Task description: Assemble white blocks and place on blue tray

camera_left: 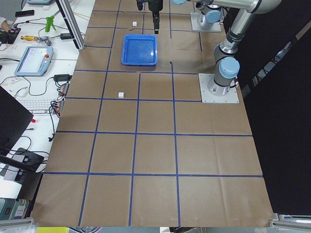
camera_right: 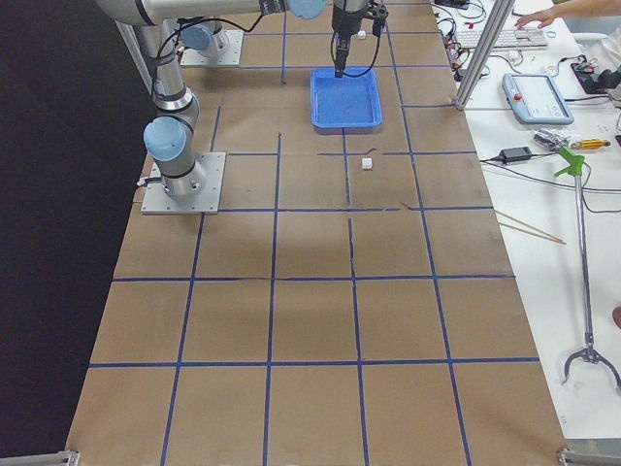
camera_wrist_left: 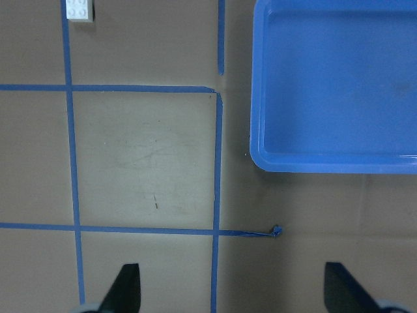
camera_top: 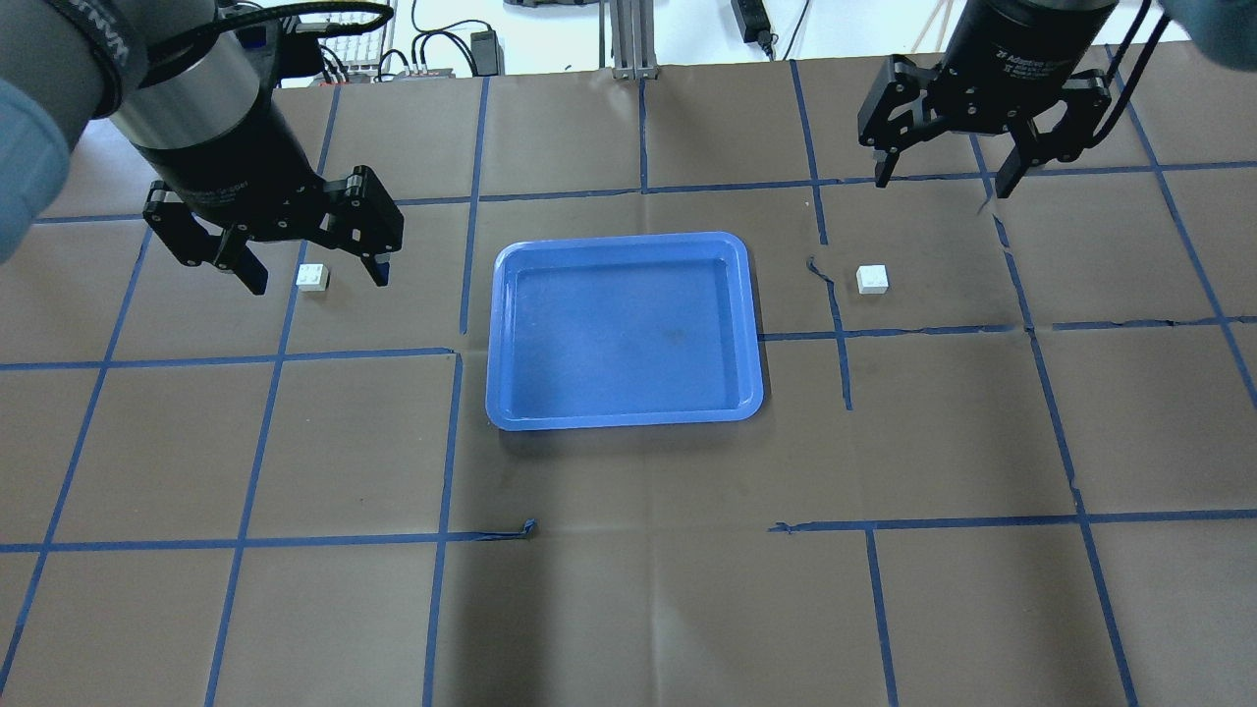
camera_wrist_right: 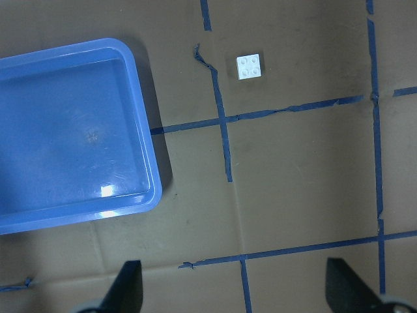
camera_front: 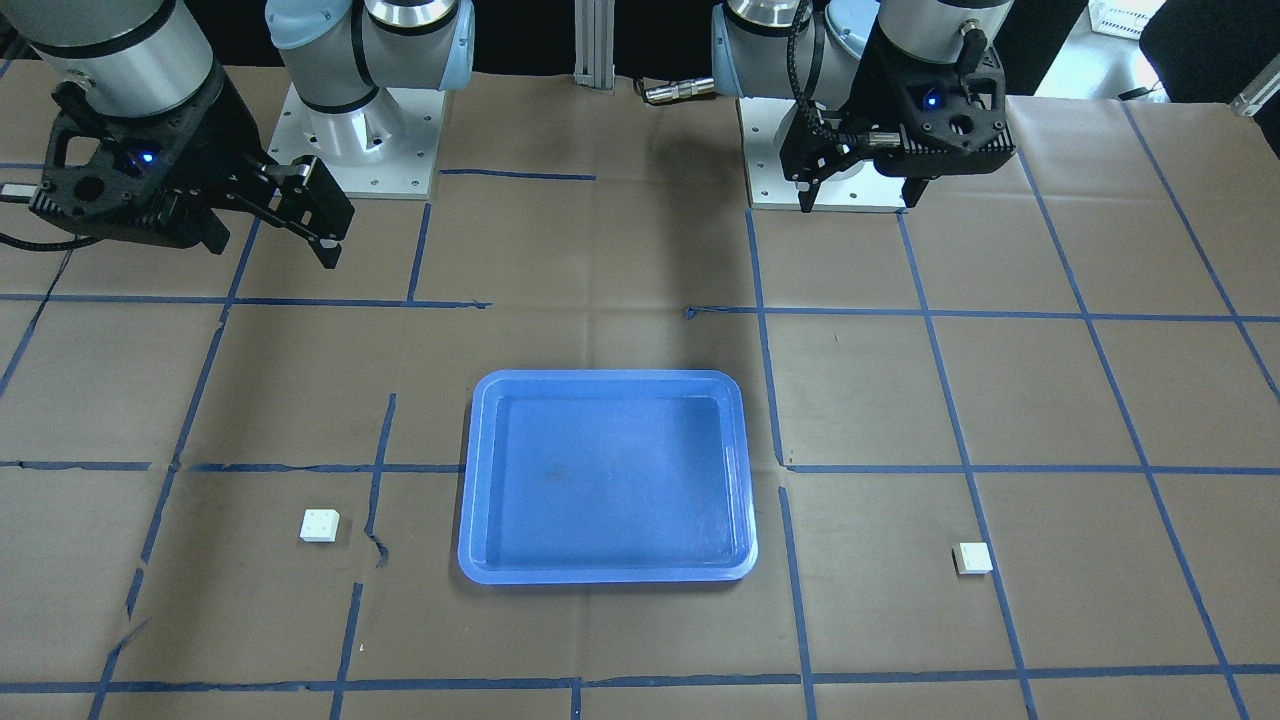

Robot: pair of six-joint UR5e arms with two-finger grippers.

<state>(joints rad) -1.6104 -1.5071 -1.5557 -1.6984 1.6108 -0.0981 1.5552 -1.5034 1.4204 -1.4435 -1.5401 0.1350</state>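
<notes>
Two white blocks point(camera_top: 311, 278) flank the empty blue tray point(camera_top: 625, 239) on the counter point(camera_top: 628, 599); left end effector point(camera_front: 860, 192) and right end effector point(camera_top: 943, 184) hover wide open, apparently poised for pickup.

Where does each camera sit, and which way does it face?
Front-facing: across the table, facing the robot, steeply down; left tool view-right, right tool view-left.
Overhead: behind the robot, looking forward and down; both tools, left on view-left.
Exterior left: table end on robot's left, looking along it; left arm near.
Exterior right: opposite end; right arm near.
Left wrist: looking down; own fingertips at bottom edge.
Right wrist: likewise.
Shared: both wrist views show the blue tray; each shows one white block.
</notes>
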